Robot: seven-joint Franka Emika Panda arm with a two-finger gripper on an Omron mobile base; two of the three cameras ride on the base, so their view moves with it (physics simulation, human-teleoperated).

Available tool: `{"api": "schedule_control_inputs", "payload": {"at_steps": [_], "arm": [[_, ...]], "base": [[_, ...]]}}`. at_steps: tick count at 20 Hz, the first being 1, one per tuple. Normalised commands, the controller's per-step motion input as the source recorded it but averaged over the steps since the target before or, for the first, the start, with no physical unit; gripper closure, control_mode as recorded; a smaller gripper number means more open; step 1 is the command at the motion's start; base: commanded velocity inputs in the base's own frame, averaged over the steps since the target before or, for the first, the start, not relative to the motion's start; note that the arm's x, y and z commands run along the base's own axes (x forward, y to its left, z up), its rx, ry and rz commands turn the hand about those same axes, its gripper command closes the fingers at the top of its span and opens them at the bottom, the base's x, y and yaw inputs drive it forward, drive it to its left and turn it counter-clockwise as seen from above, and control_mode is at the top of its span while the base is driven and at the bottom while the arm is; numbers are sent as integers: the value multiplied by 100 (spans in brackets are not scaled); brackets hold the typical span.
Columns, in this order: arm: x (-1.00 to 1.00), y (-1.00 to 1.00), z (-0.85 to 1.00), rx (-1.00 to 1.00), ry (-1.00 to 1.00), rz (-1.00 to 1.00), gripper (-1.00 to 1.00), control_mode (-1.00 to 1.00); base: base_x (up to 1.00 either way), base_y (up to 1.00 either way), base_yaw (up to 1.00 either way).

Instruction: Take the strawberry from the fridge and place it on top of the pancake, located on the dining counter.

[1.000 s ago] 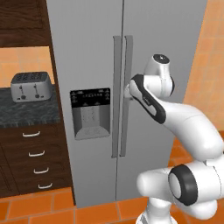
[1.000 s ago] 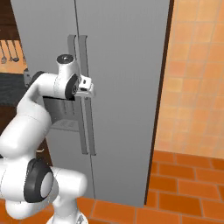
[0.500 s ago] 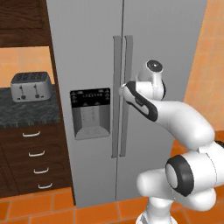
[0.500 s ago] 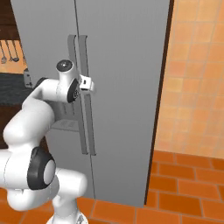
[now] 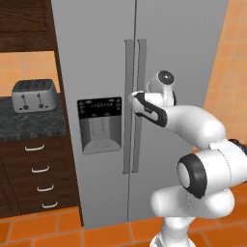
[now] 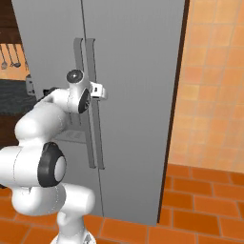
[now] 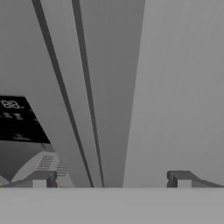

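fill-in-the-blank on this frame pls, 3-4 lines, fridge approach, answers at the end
1. Both doors of the fridge are ____.
2. The gripper faces the fridge's vertical handles with its jaws ____.
3. The black water-dispenser panel sits in the ____ door as seen in the left base view.
4. On the dark worktop beside the fridge stands a silver ____.

Missing words: closed; open; left; toaster
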Motion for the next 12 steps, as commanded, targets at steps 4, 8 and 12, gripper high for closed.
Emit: {"api": "schedule_control_inputs", "payload": {"at_steps": [4,8,12], "arm": [[11,0,0,0,-13,2,-100,-100],[29,0,0,0,-9,2,-100,-100],[39,0,0,0,-3,3,-100,-100]], "base": [[0,0,0],[0,0,0],[0,0,0]]}}
